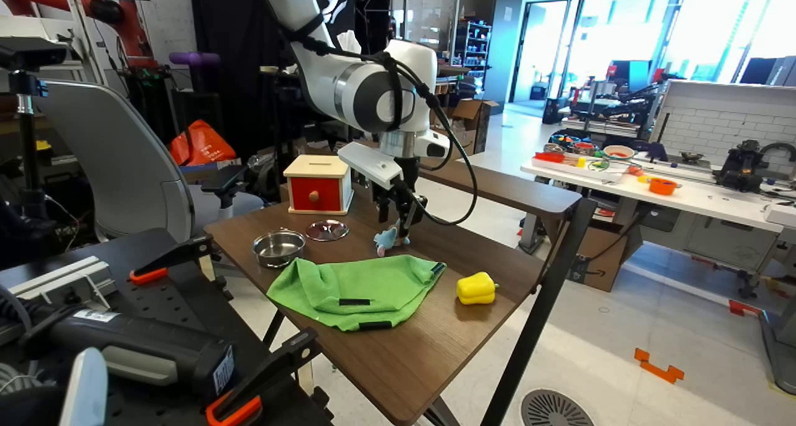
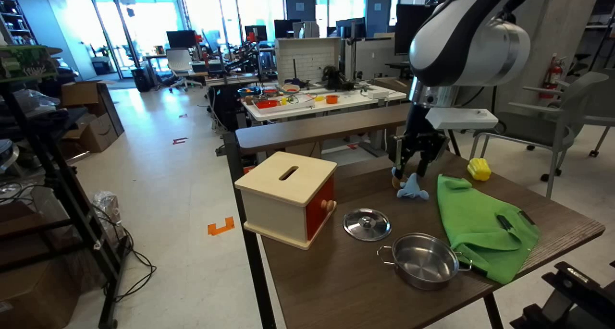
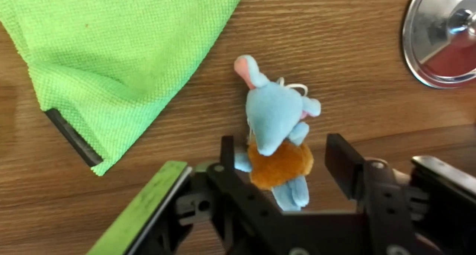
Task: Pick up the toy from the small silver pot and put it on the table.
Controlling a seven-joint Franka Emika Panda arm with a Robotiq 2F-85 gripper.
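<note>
The toy, a small light blue plush with pink ears and an orange-brown body, lies on the table in both exterior views (image 1: pixel 387 239) (image 2: pixel 412 188) and the wrist view (image 3: pixel 274 111). My gripper (image 3: pixel 280 143) is open and points down over the toy. In the wrist view its fingers stand either side of the toy's body, with a gap at the right finger. It also shows in both exterior views (image 1: pixel 393 224) (image 2: pixel 410 172). The small silver pot (image 1: pixel 273 262) (image 2: pixel 423 282) stands uncovered on the brown table (image 1: pixel 435 357) (image 2: pixel 336 286), with nothing visible inside.
A metal lid (image 1: pixel 327 230) (image 2: pixel 366 225) lies between the pot and a wooden box (image 1: pixel 339 183) (image 2: pixel 276 209) with a red drawer. A green cloth (image 1: pixel 367 289) (image 2: pixel 485 223) lies beside the toy. A yellow toy pepper (image 1: pixel 476 288) (image 2: pixel 479 169) sits beyond the cloth.
</note>
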